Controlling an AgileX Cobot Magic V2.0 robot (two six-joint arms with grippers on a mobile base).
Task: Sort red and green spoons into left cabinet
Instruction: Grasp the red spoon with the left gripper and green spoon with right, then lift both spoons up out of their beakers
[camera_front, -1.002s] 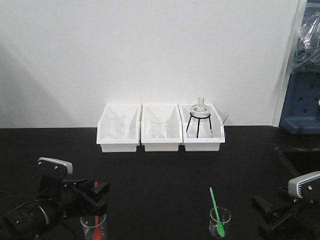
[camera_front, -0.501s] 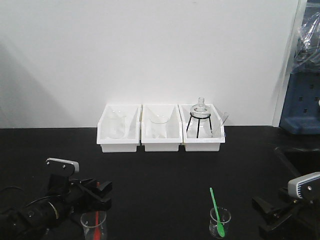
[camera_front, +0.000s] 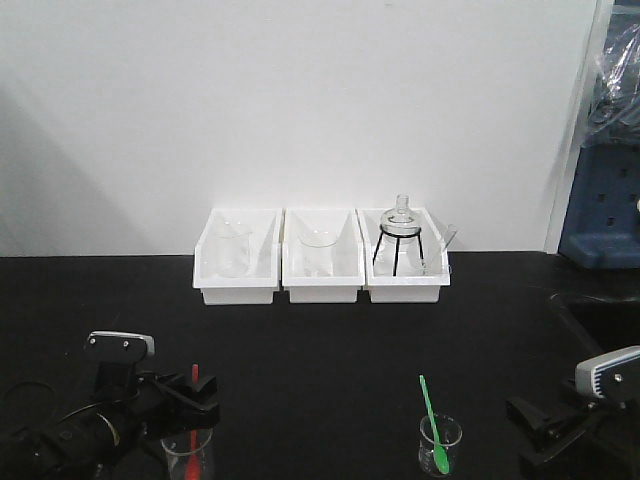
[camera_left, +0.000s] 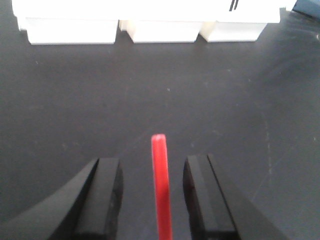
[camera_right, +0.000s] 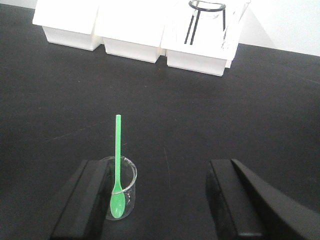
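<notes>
Front view shows my left gripper (camera_front: 200, 400) sitting lower than it was a second ago. It has also come in around the red spoon (camera_front: 194, 378), so the handle tip now pokes up between its fingers. From the left wrist view, the left gripper (camera_left: 151, 170) is partly open. The red spoon (camera_left: 161, 195) stands straight up in the middle of the gap, and I can see a thin strip of table on each side, so neither finger (camera_left: 105, 195) touches it. The spoon stands in a small glass cup (camera_front: 187, 455) just under the fingers. My right gripper (camera_front: 545, 435) has hardly moved. In the right wrist view it (camera_right: 157, 170) is open wide and holds nothing. The green spoon (camera_right: 117, 165) leans in a second glass cup (camera_right: 120, 187) just ahead of it, close to its left finger. Far ahead of both grippers, at the back of the black table (camera_front: 330, 330), three white bins (camera_front: 322, 270) sit in a row. Two hold clear glass cups, and the one on the right holds a flask (camera_front: 402, 240) on a black stand.
</notes>
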